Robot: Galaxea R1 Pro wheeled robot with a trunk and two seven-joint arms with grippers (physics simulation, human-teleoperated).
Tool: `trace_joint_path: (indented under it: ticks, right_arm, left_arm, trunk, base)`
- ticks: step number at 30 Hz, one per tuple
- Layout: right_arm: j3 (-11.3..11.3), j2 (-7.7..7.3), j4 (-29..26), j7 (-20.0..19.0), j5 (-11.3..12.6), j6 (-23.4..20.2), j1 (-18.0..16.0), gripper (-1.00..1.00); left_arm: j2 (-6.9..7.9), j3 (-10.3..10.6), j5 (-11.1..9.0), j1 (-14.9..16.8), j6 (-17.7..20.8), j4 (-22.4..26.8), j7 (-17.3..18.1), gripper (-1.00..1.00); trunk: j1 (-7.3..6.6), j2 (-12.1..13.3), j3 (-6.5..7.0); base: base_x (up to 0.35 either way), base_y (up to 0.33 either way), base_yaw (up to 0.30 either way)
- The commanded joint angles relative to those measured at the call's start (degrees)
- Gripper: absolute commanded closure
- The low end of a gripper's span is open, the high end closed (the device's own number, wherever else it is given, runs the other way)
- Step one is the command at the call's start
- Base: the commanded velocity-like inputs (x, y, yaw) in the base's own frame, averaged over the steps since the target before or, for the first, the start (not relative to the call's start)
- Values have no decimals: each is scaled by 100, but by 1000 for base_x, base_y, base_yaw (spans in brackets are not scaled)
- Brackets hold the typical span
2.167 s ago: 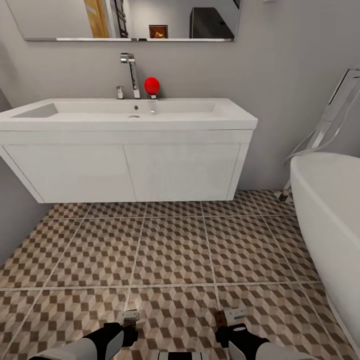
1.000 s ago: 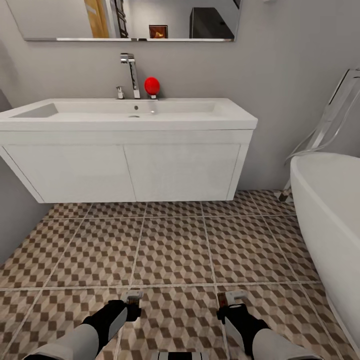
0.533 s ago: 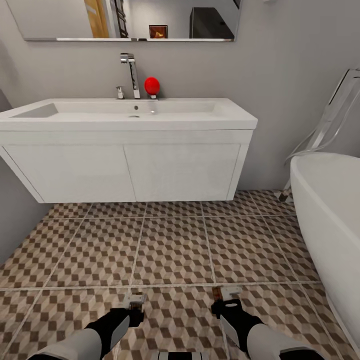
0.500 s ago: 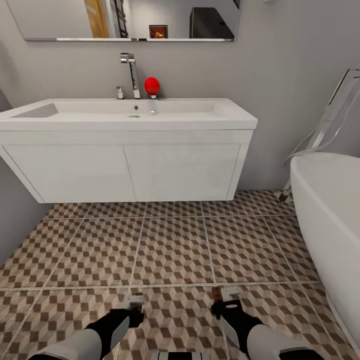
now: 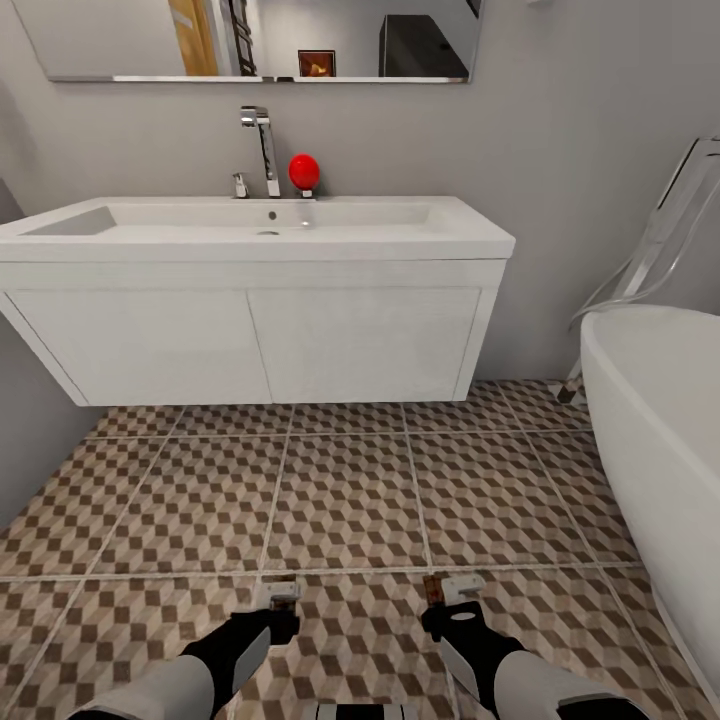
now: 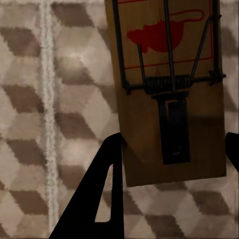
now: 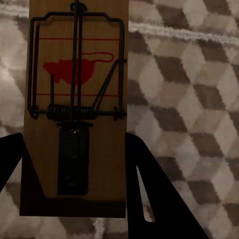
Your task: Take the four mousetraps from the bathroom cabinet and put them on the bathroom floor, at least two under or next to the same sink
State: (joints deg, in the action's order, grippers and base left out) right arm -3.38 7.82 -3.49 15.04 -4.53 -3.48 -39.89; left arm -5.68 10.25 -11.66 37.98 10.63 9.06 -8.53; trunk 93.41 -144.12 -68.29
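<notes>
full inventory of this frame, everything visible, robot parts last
mousetraps: 2, tan wood with dark wire and a red mark; one in the left claw, one in the right claw, both over the floor
bathroom floor: 1, brown, beige and white cube tiles
sink: 1, white, on a two-door vanity against the back wall
tap: 1, chrome, behind the basin
red round object: 1, right of the tap
mirror: 1, on the wall above the sink
bathtub: 1, white, at the right
chrome frame: 1, leaning on the wall behind the tub
left claw: black, shut on a trap
right claw: black, shut on a trap
</notes>
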Motion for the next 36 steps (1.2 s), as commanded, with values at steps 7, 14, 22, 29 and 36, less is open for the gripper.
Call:
trace_joint_path:
  ticks: [7, 14, 22, 29, 36]
  right_arm:
    - [-38, -7, -3, 26, -34, -30, -2, 100]
    - [-43, -8, -3, 26, -42, -38, -2, 100]
    - [-48, -8, -3, 26, -55, -39, -2, 100]
    - [-48, -8, -3, 26, -56, -39, -2, 100]
    - [-49, -5, -1, 26, -56, -39, -2, 100]
  left_arm:
    - [-141, 48, -56, -1, 38, 36, -52, 100]
    - [-159, 48, -62, -1, 44, 30, -58, 100]
    - [-155, 48, -56, -1, 32, 27, -81, 100]
    - [-152, 48, -54, -1, 27, 33, -93, 100]
    - [-149, 48, -59, -1, 27, 30, -96, 100]
  trunk:
    - [-1, -2, -4]
    - [17, -11, -159]
    - [30, -18, -270]
    - [45, -26, -403]
    - [63, -35, -558]
  base:
    - [0, 0, 0]
    - [0, 0, 0]
    - [0, 0, 0]
    - [0, 0, 0]
    - [0, 0, 0]
